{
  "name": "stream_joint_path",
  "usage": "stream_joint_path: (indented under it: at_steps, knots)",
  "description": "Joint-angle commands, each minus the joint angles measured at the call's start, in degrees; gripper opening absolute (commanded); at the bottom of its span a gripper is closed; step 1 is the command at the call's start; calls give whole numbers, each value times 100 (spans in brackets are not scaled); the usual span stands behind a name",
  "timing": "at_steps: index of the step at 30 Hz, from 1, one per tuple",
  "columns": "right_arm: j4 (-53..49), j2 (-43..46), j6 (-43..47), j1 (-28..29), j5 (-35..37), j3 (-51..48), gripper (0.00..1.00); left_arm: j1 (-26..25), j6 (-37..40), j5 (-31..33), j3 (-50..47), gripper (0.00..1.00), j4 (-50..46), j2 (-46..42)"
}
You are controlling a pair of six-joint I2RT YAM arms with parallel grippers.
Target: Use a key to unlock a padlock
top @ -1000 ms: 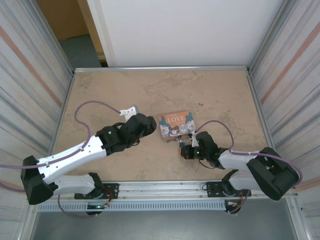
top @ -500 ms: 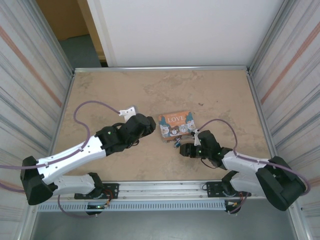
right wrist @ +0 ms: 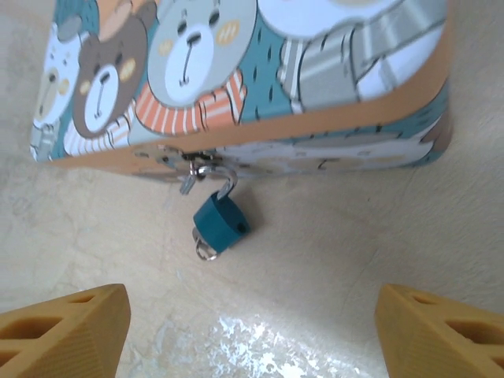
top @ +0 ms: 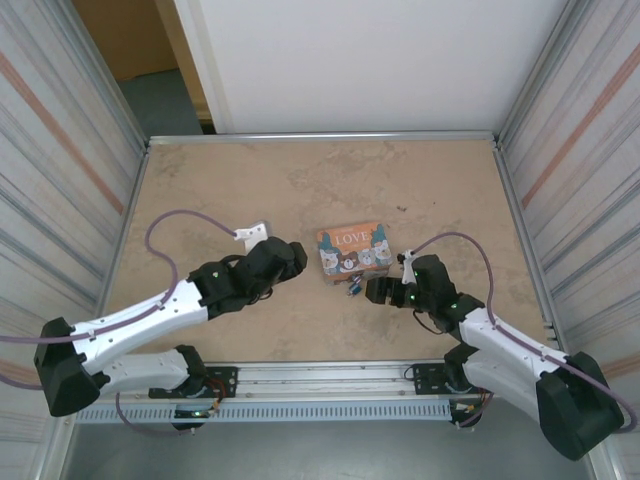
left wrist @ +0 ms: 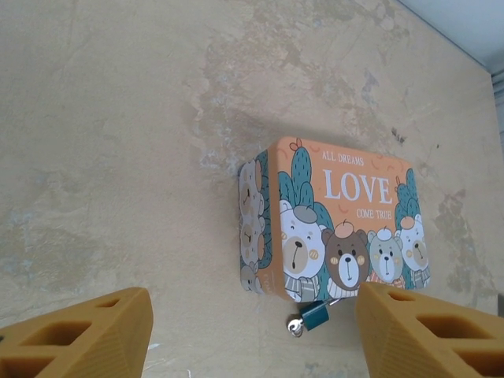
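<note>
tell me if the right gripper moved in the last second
Yes. The right gripper has drawn back rightward, away from the padlock below the LOVE box, and opened.

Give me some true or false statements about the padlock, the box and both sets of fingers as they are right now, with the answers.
1. The padlock sits at the latch on the box's front edge. True.
2. The right fingers are clamped on the padlock. False: they stand open on either side, apart from it.
3. The box lid reads LOVE. True.
4. The left fingers grip the box. False: they are open and short of the box.
</note>
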State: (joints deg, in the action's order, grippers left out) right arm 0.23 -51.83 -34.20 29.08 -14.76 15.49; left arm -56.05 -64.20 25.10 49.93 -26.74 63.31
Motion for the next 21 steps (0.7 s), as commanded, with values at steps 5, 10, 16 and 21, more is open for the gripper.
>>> stream_joint_path:
  at_steps: [5, 10, 16, 21]
  knots:
    - [11, 2, 132, -485, -352, 252, 99, 511, 322, -971, -573, 69, 899, -244]
    - [273, -160, 97, -734, -706, 266, 99, 665, 594, -1253, -657, 73, 943, -254]
    - [449, -322, 97, -942, -952, 285, 99, 891, 716, -1668, -816, 74, 1093, -223]
    - [473, -320, 115, -1116, -1036, 299, 99, 1038, 736, -1982, -980, 74, 1326, -114]
